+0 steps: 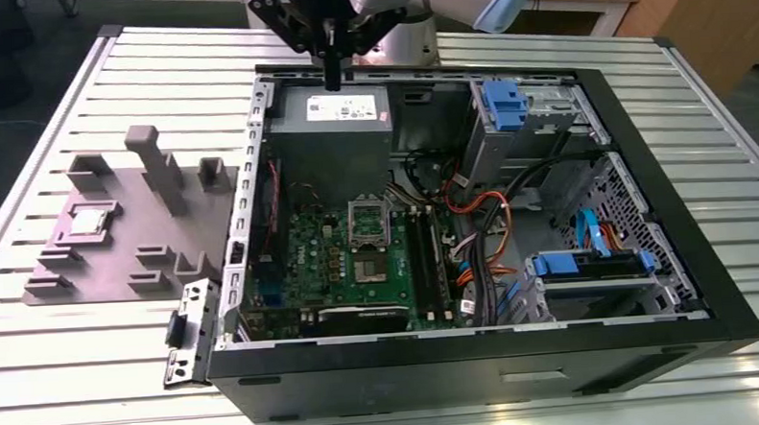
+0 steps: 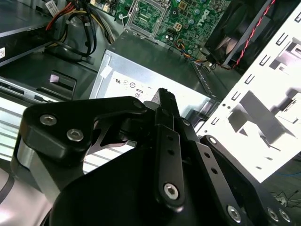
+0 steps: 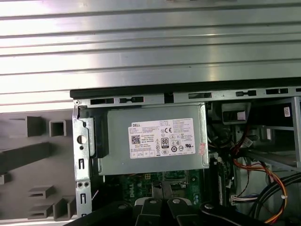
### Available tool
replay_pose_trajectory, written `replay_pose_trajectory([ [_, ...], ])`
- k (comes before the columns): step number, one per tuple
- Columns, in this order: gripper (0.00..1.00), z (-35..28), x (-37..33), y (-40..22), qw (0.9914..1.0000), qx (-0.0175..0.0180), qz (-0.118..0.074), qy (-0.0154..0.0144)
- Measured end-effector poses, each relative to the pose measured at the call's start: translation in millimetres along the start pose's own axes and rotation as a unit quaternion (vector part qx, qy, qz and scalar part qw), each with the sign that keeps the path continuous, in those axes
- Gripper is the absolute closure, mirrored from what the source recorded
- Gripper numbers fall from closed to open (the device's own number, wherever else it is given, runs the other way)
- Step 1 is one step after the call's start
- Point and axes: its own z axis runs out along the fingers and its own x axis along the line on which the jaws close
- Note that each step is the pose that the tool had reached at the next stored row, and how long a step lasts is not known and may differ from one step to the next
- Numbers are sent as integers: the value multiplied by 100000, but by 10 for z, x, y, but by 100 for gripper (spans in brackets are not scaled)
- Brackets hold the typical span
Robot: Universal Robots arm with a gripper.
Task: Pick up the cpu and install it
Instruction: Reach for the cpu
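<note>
While the gripper [image 1: 333, 83] hangs pinched narrow, empty, the cpu [image 1: 89, 220], a flat silver square with paler rim, lies on the grey plastic fixture [image 1: 113, 264].

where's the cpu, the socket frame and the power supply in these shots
cpu [image 1: 89, 220]: exterior view, middle of its silver-grey top.
socket frame [image 1: 369, 223]: exterior view, its dark centre.
power supply [image 3: 162, 138]: first wrist view, the white label on its grey metal face.
</note>
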Motion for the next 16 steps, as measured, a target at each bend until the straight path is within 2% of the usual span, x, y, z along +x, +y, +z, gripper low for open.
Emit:
replay_pose_trajectory([
  [7, 89, 0, 55, -4, 100000, -2, 1, -2],
  [16, 89, 3, 85, -7, 100000, 4, -5, 7],
])
